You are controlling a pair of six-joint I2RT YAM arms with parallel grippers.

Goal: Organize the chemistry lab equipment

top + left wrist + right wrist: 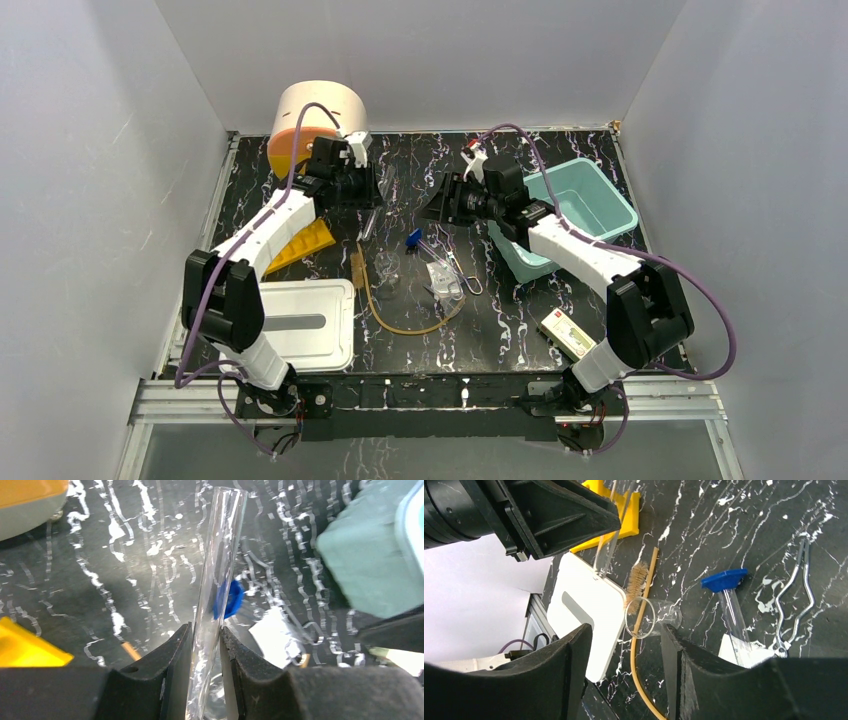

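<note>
Gleaming black marbled table (520, 335), grey walls (100, 150)

Left wrist view: thin glass rod (216, 580) was cut at its lower end by the bottom edge, inside the left gripper (206, 630). Blue-tipped piece (232, 599) sat half hidden behind the rod. Teal bin (370, 555) was blurred and cut at the right edge.

Right wrist view: amber rubber hose (636, 680) ran off the bottom. Clear packet (744, 652) had its lower part hidden.

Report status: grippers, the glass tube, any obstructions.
Left gripper shut on glass tube. Right gripper open, empty. Flask, hose, clamp loose on table between arms.
</note>
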